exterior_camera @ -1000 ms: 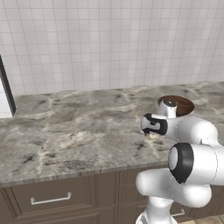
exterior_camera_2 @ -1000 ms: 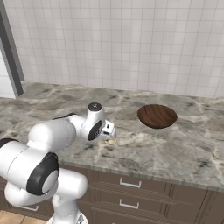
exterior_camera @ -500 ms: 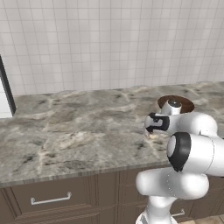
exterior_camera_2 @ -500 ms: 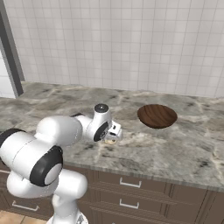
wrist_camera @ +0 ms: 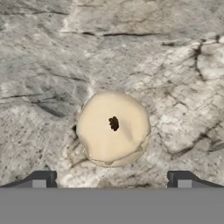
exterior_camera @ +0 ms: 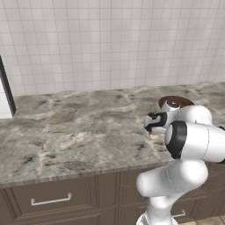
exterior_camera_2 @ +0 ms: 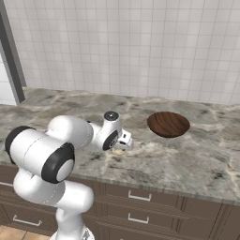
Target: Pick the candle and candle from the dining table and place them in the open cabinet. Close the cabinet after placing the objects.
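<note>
The stubby cream candle (wrist_camera: 113, 128) stands upright on the dining table (exterior_camera: 66, 136) near its front edge, short of the brown bowl (exterior_camera_2: 168, 123) (seen from straight above, dark wick centred). The gripper (wrist_camera: 111, 178) hangs just to one side of it, jaws spread wide and empty, not yet lined up for a straight drop. The arm is folded low, its wrist pointing down.

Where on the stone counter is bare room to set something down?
The marbled grey stone countertop is bare between the white tiled wall and its front edge, left of the arm. It is crowded around the stubby cream candle by the open pincer, near the round brown bowl.
</note>
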